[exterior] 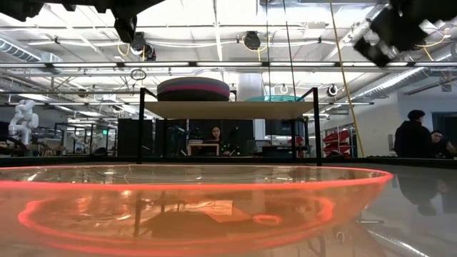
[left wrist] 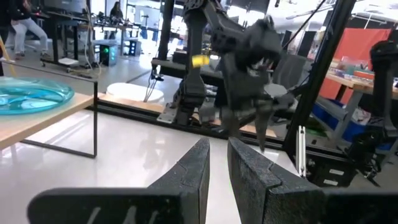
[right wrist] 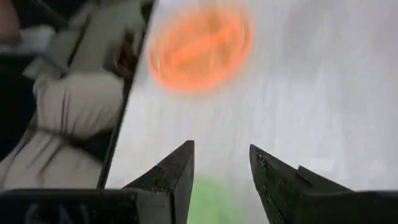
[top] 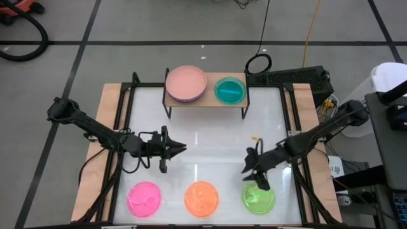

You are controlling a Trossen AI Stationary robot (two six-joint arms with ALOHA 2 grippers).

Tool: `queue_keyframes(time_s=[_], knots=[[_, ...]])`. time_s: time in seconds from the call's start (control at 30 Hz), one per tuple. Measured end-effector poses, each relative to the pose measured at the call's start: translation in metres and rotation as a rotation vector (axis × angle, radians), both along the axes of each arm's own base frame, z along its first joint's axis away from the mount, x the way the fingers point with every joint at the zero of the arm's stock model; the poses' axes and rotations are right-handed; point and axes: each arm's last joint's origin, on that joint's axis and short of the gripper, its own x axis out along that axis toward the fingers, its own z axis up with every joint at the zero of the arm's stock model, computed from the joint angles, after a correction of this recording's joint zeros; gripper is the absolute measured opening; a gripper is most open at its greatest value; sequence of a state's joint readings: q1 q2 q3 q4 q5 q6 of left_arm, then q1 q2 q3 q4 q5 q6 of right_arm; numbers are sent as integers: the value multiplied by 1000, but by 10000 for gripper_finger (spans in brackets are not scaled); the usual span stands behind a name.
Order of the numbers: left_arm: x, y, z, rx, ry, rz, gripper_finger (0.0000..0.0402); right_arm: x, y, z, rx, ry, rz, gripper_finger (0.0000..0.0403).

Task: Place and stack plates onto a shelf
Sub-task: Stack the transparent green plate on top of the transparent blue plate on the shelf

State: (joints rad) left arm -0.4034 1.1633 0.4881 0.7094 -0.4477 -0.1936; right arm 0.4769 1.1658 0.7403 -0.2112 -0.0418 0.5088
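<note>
On my left, the left gripper (top: 181, 148) hangs mid-worktop, fingers slightly apart, empty. Along the near edge lie the pink plate (top: 144, 199), orange plate (top: 201, 198) and green plate (top: 259, 198), flat, rims up; being round, none has a long axis. My right gripper (top: 253, 175) hovers over the green one, fingers apart, empty. It looks light, stiff and slippery; I'd pinch its rim.

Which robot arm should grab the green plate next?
The right one, probably. The right gripper hangs partly open well above the green plate, at its far edge. The left gripper is across the table, nearer the pink plate, with its fingers only narrowly apart and holding nothing.
</note>
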Motion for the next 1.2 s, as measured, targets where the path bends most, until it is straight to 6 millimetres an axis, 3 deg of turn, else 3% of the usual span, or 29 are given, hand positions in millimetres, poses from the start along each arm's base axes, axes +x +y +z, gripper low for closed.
queue_keyframes(time_s=[0.1, 0.33, 0.7, 0.97, 1.2], knots=[[0, 0, 0, -13, 0, -1, 62, 5, 8, -18, 27, 121, 29, 139], [0, -1, 0, -44, 0, -5, 62, 10, 19, -44, -30, 213, 108, 139], [0, -1, -1, -42, 11, -6, 62, 13, 19, -61, -106, 275, 128, 139], [0, -1, -4, -37, 34, -5, 62, 9, 17, -79, -137, 421, 84, 139], [0, -1, -4, -37, 36, -5, 62, 7, 16, -83, -145, 427, 83, 123]])
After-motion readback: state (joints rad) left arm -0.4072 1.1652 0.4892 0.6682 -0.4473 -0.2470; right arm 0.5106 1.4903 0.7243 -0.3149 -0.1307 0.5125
